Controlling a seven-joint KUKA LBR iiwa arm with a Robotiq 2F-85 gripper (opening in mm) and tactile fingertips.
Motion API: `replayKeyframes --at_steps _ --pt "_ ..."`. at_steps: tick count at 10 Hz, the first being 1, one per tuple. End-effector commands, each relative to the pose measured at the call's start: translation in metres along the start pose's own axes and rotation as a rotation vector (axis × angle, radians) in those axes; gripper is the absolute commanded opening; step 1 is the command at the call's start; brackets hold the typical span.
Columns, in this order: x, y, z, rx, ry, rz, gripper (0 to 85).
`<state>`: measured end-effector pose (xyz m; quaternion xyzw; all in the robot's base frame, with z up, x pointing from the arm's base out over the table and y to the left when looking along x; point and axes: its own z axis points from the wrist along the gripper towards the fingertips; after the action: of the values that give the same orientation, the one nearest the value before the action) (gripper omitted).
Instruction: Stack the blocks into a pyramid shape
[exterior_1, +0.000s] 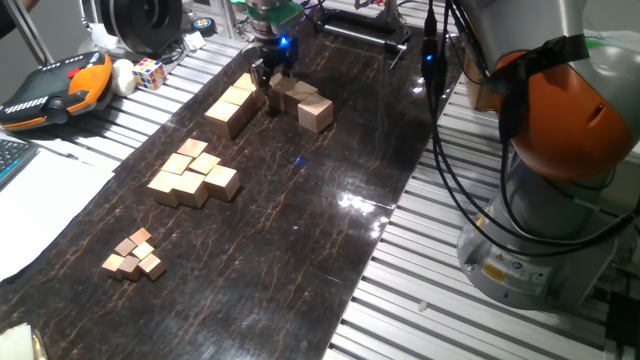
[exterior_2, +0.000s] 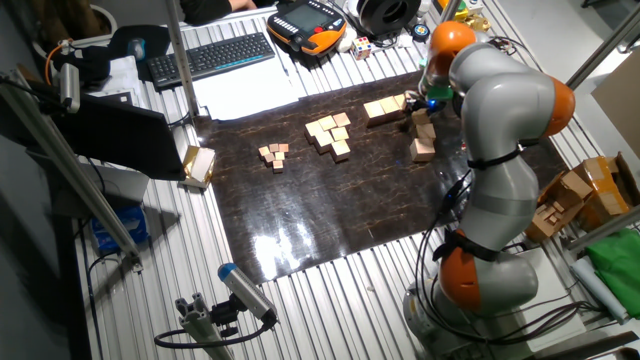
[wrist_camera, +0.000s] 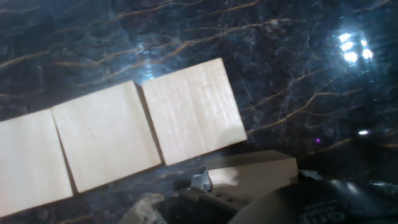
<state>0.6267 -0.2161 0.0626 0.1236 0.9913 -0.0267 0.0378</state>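
Now my gripper hovers beside the blocks at 12 o'clock; jaws most likely closed on a block; drifting sideways could nudge that row askew.

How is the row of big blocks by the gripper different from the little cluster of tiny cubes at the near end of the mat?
The big-block row is made of much larger cubes than the tiny-cube cluster. The row is lined up edge to edge, as the hand view shows; the tiny cubes sit in a loose, uneven bunch. The row lies right beside the gripper; the cluster lies far from it. Both are plain light-tan wood on the dark mat.
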Motion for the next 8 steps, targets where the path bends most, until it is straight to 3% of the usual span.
replayKeyframes --at_steps 1,8 --pt "0.0006 -0.0006 -0.0001 -0.003 0.001 0.007 66.3" --pt "0.0047 -0.0068 0.0051 -0.008 0.001 0.032 67.0"
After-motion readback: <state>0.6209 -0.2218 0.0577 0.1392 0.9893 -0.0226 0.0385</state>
